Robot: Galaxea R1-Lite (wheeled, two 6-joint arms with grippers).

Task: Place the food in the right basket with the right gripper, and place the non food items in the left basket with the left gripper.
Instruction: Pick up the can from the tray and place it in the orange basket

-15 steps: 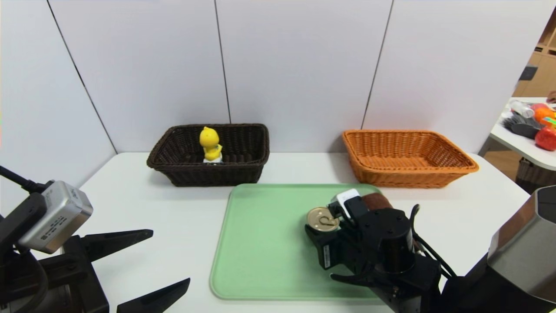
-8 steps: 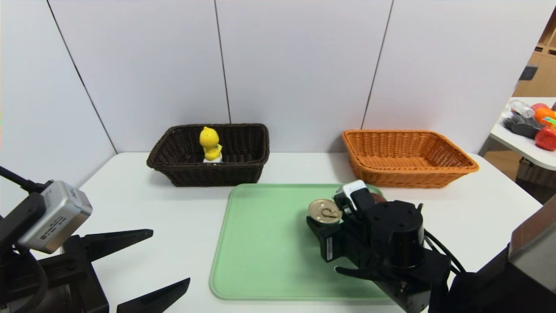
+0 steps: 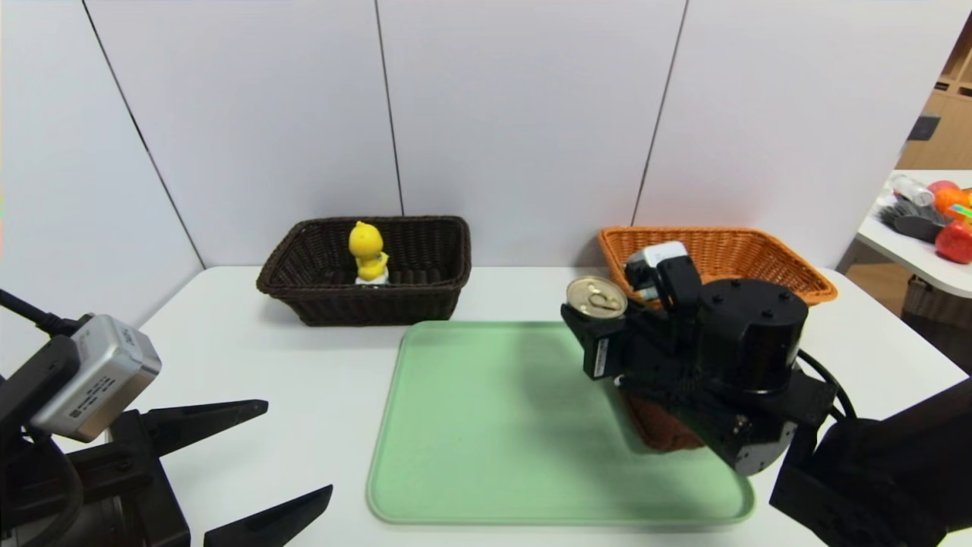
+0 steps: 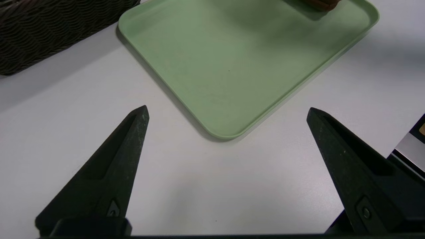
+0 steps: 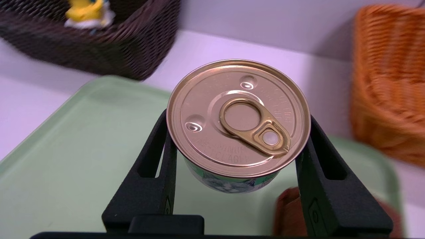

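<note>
My right gripper (image 3: 601,310) is shut on the food, a small tin can (image 3: 597,295) with a gold pull-tab lid (image 5: 238,116), held in the air over the far right part of the green tray (image 3: 471,425). The orange-tan right basket (image 3: 759,251) lies just behind it. The rolled brown towel (image 3: 661,425) lies on the tray under my right arm, mostly hidden. The yellow duck toy (image 3: 367,251) stands in the dark brown left basket (image 3: 304,292). My left gripper (image 3: 298,450) rests open and empty over the table at the near left.
The tray (image 4: 232,59) takes up the middle of the white table, with both baskets behind it against the wall panels. A side table (image 3: 934,220) with assorted items stands at the far right.
My right gripper has lifted the can off the tray and carried it up and back toward the orange basket. The towel now shows beneath the arm. The left arm has not moved.
</note>
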